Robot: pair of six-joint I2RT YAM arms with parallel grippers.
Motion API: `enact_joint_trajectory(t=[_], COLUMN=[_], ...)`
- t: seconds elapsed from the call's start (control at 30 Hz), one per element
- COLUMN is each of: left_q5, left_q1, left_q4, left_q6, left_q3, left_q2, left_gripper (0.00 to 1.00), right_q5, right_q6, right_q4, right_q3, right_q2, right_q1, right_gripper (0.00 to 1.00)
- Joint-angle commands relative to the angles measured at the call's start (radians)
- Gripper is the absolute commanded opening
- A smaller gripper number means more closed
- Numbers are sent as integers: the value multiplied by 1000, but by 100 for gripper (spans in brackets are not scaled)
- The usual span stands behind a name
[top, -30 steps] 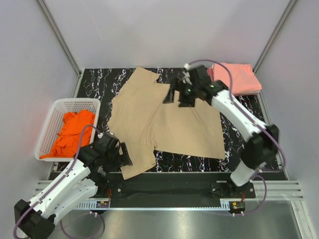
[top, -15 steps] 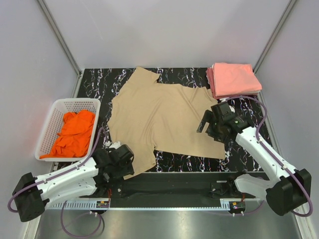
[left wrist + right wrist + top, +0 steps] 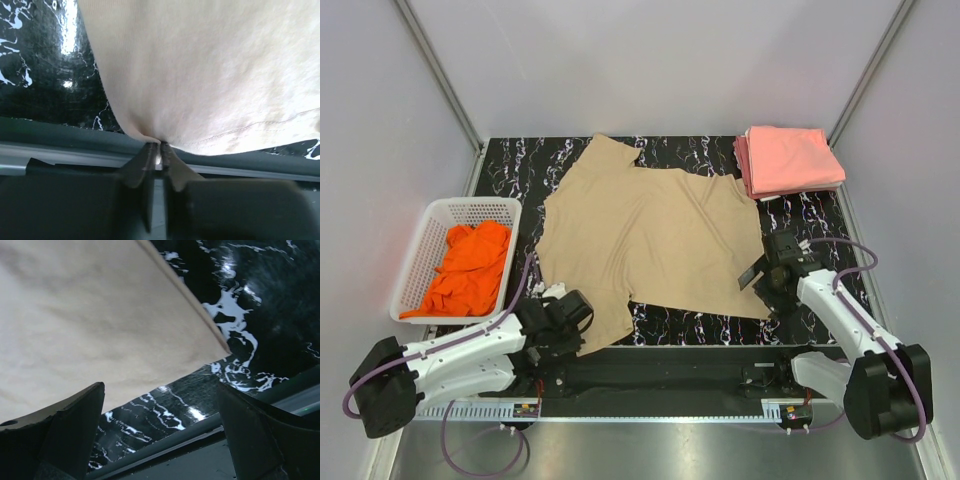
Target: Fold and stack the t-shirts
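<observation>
A tan t-shirt (image 3: 650, 235) lies spread flat on the black marbled table (image 3: 810, 215). My left gripper (image 3: 582, 322) is at its near left corner, shut on the hem (image 3: 159, 139) of the tan cloth (image 3: 200, 70). My right gripper (image 3: 760, 275) stands open just off the shirt's near right corner (image 3: 222, 347), with the shirt's near edge between its fingers (image 3: 75, 425). A stack of folded salmon-pink t-shirts (image 3: 790, 160) sits at the far right. An orange t-shirt (image 3: 470, 265) lies crumpled in the basket.
The white lattice basket (image 3: 425, 240) stands at the left edge of the table. A dark rail (image 3: 660, 365) runs along the near edge by both arm bases. Grey walls close in the back and sides.
The left gripper has closed on the tan shirt's near left hem. The right arm swung from the far side of the shirt down to its near right corner, still open.
</observation>
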Motion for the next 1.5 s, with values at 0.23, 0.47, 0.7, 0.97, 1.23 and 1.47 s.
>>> enact_joint_trajectory(t=[0.23, 0.47, 0.7, 0.97, 1.23, 1.47], left_q5=[-79, -71, -67, -61, -24, -77], left_q1=[16, 36, 59, 74, 77, 78], left_q4=[54, 56, 59, 57, 5, -275], left_q6=[1, 12, 18, 20, 38, 73], left_q3=[-27, -48, -59, -70, 28, 287], left_q2=[-85, -139, -176, -202, -271, -313], left_gripper=[0, 0, 0, 0, 0, 0], right_q5=[95, 199, 268, 305, 192, 159], right_q6=[175, 163, 162, 200, 122, 125], right_q4=[16, 1, -34, -86, -30, -161], right_q3=[-80, -45, 7, 68, 13, 41], right_q2=[85, 155, 268, 396, 144, -118], right_q1=[-2, -2, 31, 75, 71, 70], right_gripper=[80, 59, 37, 7, 0, 0])
